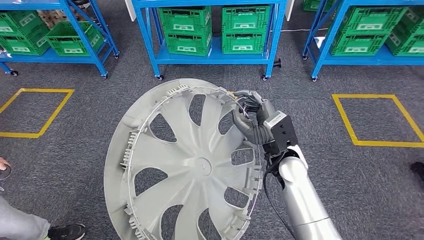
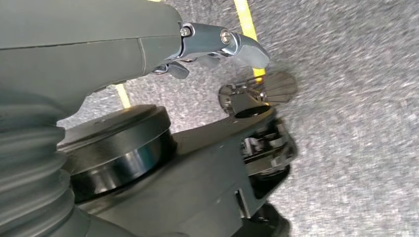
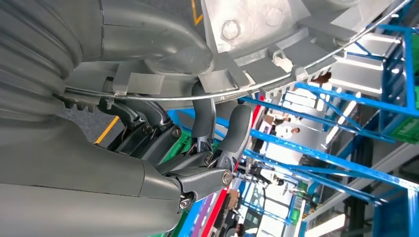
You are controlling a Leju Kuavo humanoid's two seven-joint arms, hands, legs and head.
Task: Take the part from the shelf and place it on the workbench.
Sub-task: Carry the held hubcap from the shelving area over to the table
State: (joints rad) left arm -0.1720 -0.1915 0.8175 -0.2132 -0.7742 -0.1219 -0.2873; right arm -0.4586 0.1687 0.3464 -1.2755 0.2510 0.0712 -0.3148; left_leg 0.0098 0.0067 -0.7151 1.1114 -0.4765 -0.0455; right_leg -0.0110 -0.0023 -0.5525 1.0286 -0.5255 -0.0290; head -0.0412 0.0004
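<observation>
Left hand [image 2: 232, 54], seen from its own wrist camera, hangs over grey carpet with fingers curled in and nothing in them, well away from the load. A person's shoe [image 1: 65, 231] and trouser leg sit at the lower left of the head view, beside a yellow floor square [image 1: 35, 112]. Next comes the part itself, a large grey wheel cover [image 1: 190, 165], carried tilted in front of the robot with its ribbed inner face upward and its long span running from lower left to upper right. Its upper right rim is where the right hand [image 1: 248, 116] grips: the thumb lies on one face and the darker fingers [image 3: 232, 133] hook around the rim and its wire ring. Only the right arm bears it. Beyond, blue shelves [image 1: 215, 55] hold green crates [image 1: 190, 30], their contents hidden. No worktop shows, so I judge the carry is unfinished and the robot must turn towards one.
</observation>
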